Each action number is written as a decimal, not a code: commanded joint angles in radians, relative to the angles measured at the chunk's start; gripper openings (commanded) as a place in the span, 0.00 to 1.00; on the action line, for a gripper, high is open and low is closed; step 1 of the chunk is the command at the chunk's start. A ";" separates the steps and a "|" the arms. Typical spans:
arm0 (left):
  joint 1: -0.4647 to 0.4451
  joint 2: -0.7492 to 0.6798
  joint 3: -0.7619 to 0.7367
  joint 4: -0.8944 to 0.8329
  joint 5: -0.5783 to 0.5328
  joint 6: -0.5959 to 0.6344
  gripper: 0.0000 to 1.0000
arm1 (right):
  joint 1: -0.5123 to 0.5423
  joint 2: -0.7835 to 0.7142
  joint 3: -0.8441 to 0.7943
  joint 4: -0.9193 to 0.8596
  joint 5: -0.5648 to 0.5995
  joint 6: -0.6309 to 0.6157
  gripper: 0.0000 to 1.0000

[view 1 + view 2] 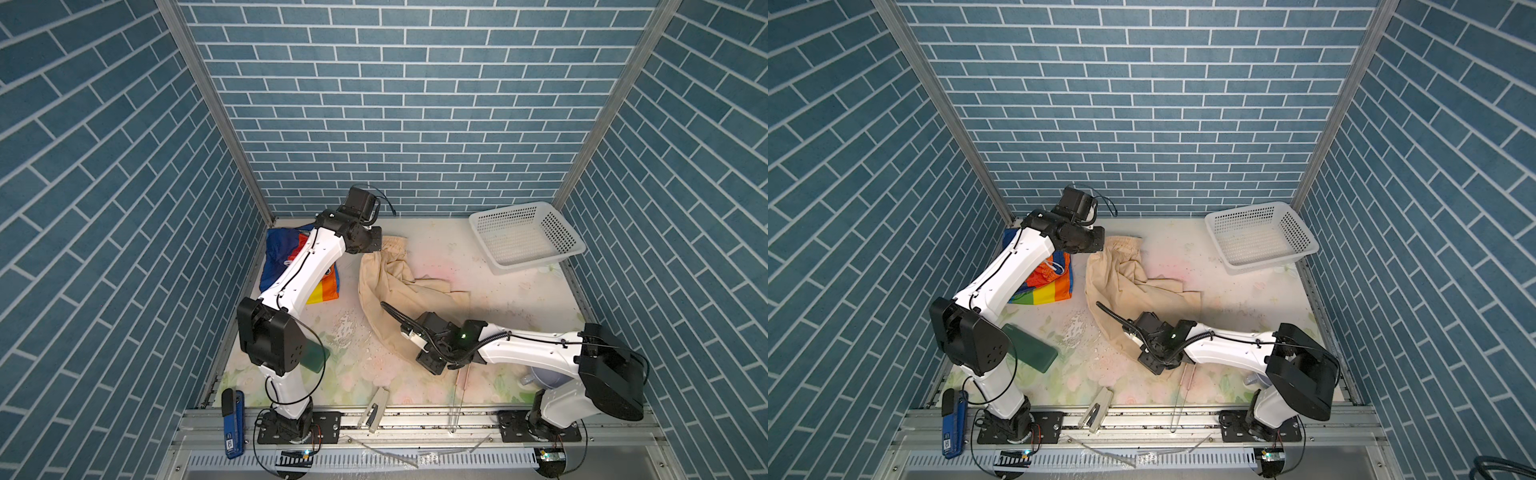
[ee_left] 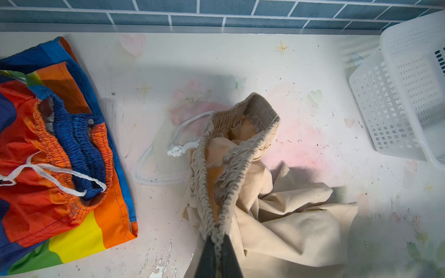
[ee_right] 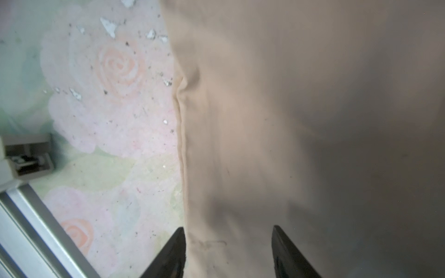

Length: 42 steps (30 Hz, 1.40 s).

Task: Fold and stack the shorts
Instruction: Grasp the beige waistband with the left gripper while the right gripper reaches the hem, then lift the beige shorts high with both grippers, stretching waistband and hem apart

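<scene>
Waistband [image 2: 240, 134] of beige shorts [image 2: 293, 216] pinched by left tool [image 2: 218, 243]; right tool [image 3: 227, 228] parted.

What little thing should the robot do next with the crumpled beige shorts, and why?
Probably close the right end effector on the cloth: its jaws stand open with an edge of the plain beige cloth shorts between them. The left end effector is shut on the gathered waistband, so a second grip would likely let the shorts be pulled flat for folding.
</scene>
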 commanded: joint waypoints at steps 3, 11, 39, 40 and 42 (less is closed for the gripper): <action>0.003 -0.031 -0.019 0.020 0.011 -0.015 0.00 | 0.016 0.070 -0.003 -0.038 0.038 -0.008 0.59; 0.006 -0.039 -0.042 0.023 0.015 -0.017 0.00 | 0.017 0.147 0.000 0.024 0.085 0.025 0.47; 0.069 -0.277 0.316 0.011 0.082 -0.194 0.00 | -0.458 -0.439 0.384 0.234 0.418 0.000 0.00; 0.069 -0.298 0.320 0.023 0.078 -0.201 0.00 | -0.461 -0.451 0.402 0.253 0.430 -0.009 0.00; 0.069 -0.332 0.338 0.032 0.068 -0.207 0.00 | -0.466 -0.478 0.437 0.283 0.448 -0.036 0.00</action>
